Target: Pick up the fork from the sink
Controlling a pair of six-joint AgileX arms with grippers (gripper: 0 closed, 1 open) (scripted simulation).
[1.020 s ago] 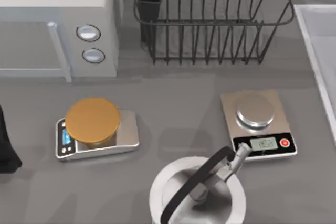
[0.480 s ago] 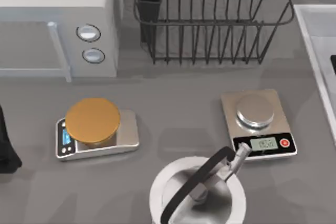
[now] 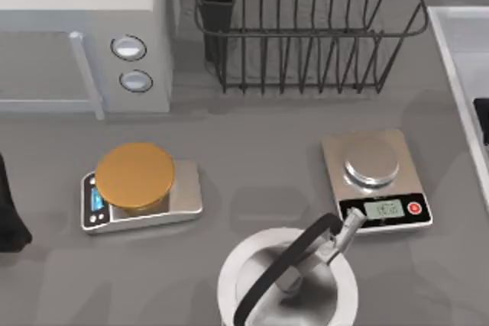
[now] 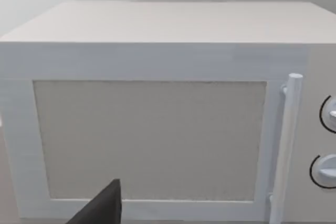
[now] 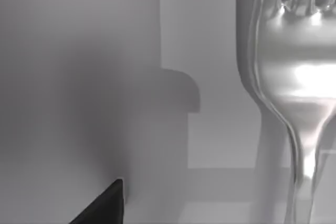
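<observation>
Grey counter [image 3: 252, 150] is seen from above, with the sink [image 3: 458, 59] at its right edge and the right gripper [image 3: 483, 116] over it. Close up, the fork [image 5: 294, 77] is seen lying in the basin; finger state cannot be told.

grey countertop [image 3: 252, 158], white microwave [image 3: 84, 28]

Microwave [image 3: 84, 36]; black wire rack [image 3: 306, 28]; two scales [image 3: 141, 187] [image 3: 376, 179]; steel kettle [image 3: 289, 280] at front
</observation>
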